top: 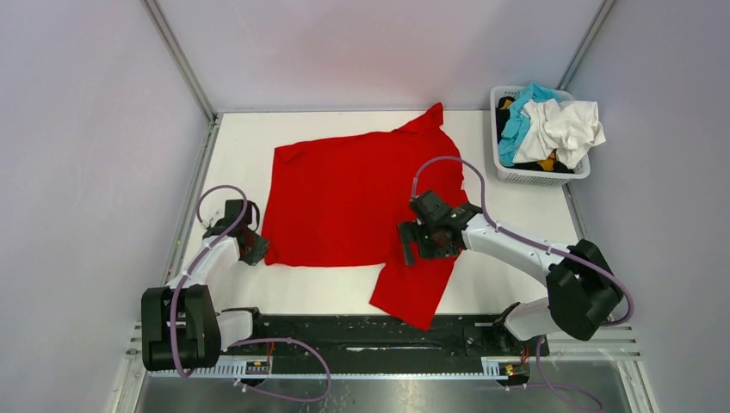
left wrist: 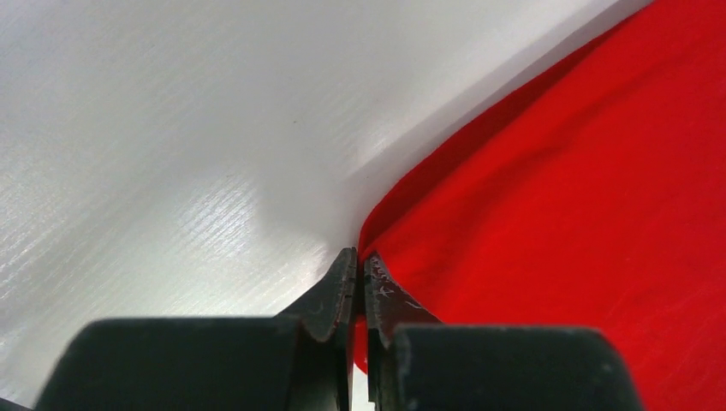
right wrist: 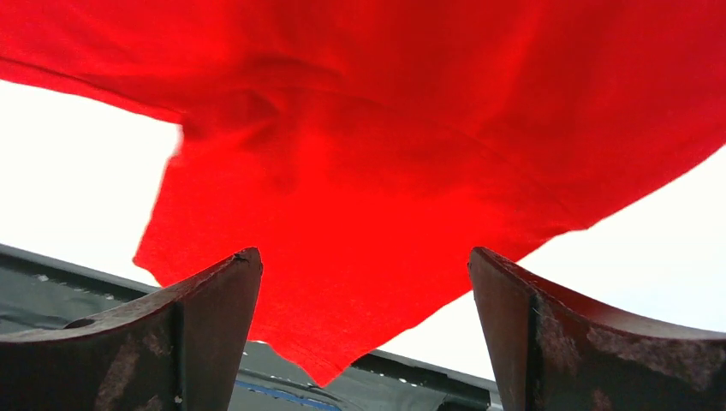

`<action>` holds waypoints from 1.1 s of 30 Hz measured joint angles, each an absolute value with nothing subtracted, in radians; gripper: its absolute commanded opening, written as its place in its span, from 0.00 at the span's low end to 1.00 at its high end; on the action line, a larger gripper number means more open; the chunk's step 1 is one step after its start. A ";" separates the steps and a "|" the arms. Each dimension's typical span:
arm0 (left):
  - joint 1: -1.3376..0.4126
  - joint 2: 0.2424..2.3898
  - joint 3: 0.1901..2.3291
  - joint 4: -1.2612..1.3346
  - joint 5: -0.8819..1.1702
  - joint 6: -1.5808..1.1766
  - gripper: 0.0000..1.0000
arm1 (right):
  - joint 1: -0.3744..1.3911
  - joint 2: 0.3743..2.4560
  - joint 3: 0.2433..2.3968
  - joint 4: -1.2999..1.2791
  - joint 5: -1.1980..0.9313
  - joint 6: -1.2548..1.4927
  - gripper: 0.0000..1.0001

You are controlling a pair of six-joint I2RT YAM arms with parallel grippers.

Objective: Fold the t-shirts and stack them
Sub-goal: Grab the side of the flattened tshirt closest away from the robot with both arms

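Observation:
A bright red t-shirt (top: 344,198) lies spread on the white table, with one flap trailing toward the near edge. My left gripper (top: 256,249) sits at the shirt's near-left corner. In the left wrist view its jaws (left wrist: 360,261) are shut on the red t-shirt (left wrist: 556,214), a strip of cloth pinched between them. My right gripper (top: 406,245) hovers open over the trailing flap; its wrist view shows the wide-apart fingers (right wrist: 364,261) with the red cloth (right wrist: 385,154) below them. White (top: 564,125), teal-blue (top: 521,120) and mustard-yellow (top: 547,161) t-shirts are heaped in the basket.
A white lattice basket (top: 538,176) stands at the back right corner. The black rail (top: 361,331) that carries the arm bases runs along the near edge, and the flap's tip hangs over it. Grey walls enclose the table on three sides.

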State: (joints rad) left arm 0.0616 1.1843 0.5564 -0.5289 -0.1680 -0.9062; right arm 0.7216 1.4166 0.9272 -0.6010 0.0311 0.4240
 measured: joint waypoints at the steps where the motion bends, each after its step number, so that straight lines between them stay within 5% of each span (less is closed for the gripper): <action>1: 0.062 1.184 0.553 -0.529 -0.168 -0.906 0.00 | 0.723 1.420 0.908 -0.601 0.025 0.432 0.99; 22: 0.059 1.159 0.508 -0.490 -0.126 -0.907 0.00 | 0.487 1.584 0.881 -0.554 -0.055 0.467 1.00; 33: 0.053 1.132 0.496 -0.510 -0.114 -0.906 0.00 | 0.696 1.303 0.831 -0.700 0.033 0.412 0.93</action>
